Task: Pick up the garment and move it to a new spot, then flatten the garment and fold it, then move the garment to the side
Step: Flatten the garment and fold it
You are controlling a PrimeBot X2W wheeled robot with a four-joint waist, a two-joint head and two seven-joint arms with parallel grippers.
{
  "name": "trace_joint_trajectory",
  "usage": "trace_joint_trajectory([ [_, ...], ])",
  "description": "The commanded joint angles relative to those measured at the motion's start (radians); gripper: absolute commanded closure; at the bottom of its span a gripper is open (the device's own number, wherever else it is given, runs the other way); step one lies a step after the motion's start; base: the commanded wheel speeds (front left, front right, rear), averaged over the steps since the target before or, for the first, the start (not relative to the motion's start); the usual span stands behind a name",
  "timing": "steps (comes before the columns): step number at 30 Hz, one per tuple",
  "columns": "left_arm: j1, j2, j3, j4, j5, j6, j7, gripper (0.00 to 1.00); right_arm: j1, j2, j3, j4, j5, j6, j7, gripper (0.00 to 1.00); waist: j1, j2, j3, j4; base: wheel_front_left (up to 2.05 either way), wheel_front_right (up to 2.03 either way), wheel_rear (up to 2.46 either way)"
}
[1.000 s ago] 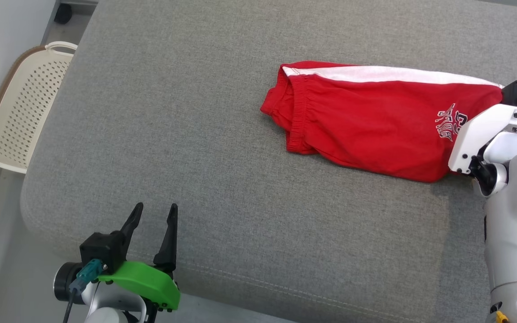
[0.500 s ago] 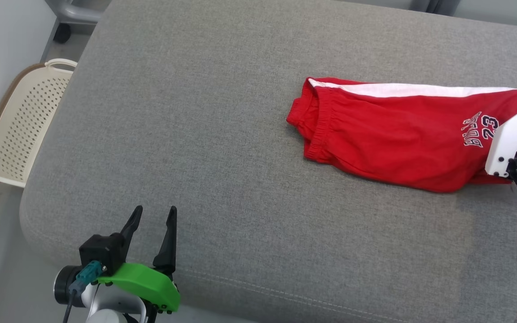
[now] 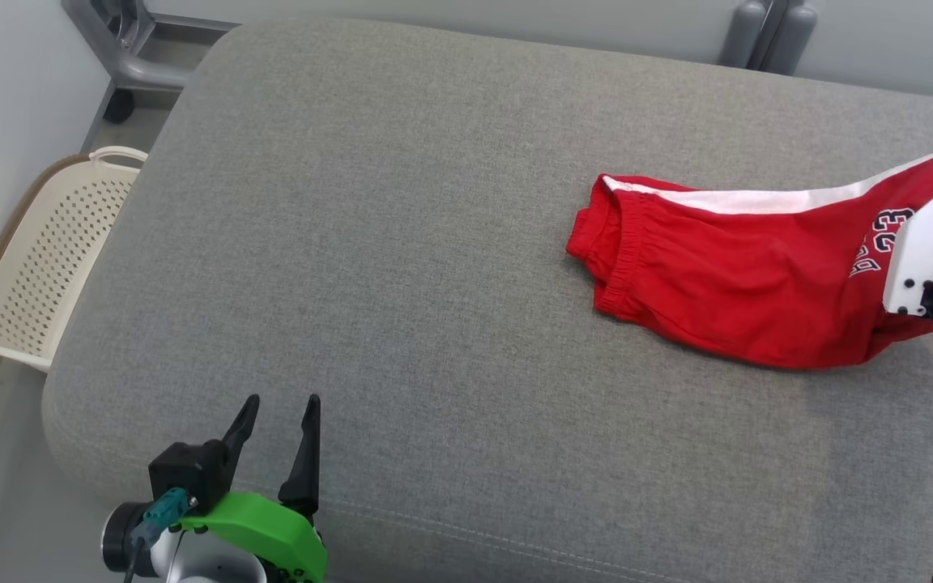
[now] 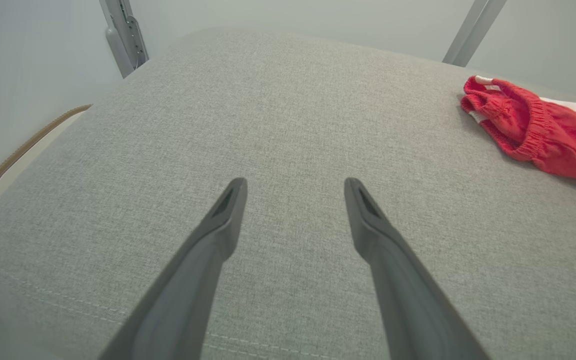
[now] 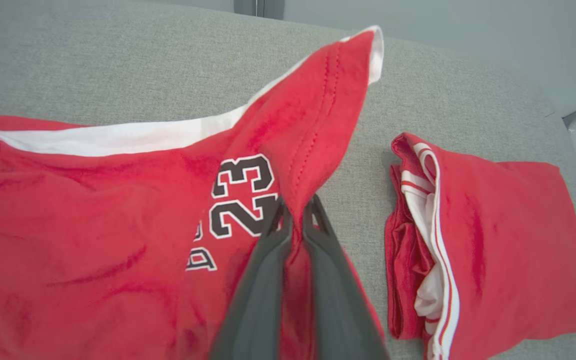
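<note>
The garment (image 3: 726, 275) is a pair of red shorts with a white side stripe and a "23" print, lying at the right of the grey cushion (image 3: 394, 243). My right gripper (image 5: 295, 205) is shut on its red hem, which rises in a peak off the cushion. In the head view the white right wrist (image 3: 928, 243) covers that end of the garment. The elastic waistband end of the garment (image 4: 518, 120) lies flat, pointing left. My left gripper (image 3: 283, 402) stands open over the cushion's front left corner, far from the cloth, and its fingers (image 4: 295, 184) hold nothing.
A second red folded cloth (image 5: 493, 240) lies on the cushion just right of the held hem. A cream perforated basket (image 3: 37, 259) sits on the floor off the left edge. Grey metal frame legs (image 3: 766, 32) stand behind the cushion.
My right gripper has drawn the garment rightward across the cushion and raised its hem end. The head camera has tilted, showing more of the far edge. The left gripper stayed put.
</note>
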Motion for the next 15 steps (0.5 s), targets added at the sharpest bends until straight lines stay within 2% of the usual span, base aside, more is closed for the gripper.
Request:
trace_joint_trajectory([
  [1,0.013,0.004,0.000,0.001,-0.002,0.002,-0.003,0.00,0.008,0.004,0.011,-0.009,0.007,-0.002,0.000,1.00,0.0000,-0.0001,-0.014,0.002,0.00,0.00,0.00],
  [8,0.027,0.007,-0.012,0.001,-0.006,0.000,0.003,0.00,-0.023,0.044,0.101,0.015,0.068,-0.002,0.023,1.00,0.0000,-0.0001,-0.038,0.016,0.00,0.00,0.00],
  [15,0.010,-0.004,-0.036,0.009,-0.009,-0.014,-0.001,0.00,-0.092,0.073,0.142,0.136,0.102,-0.001,0.003,1.00,0.0000,-0.0001,-0.029,0.074,0.00,0.00,0.00],
])
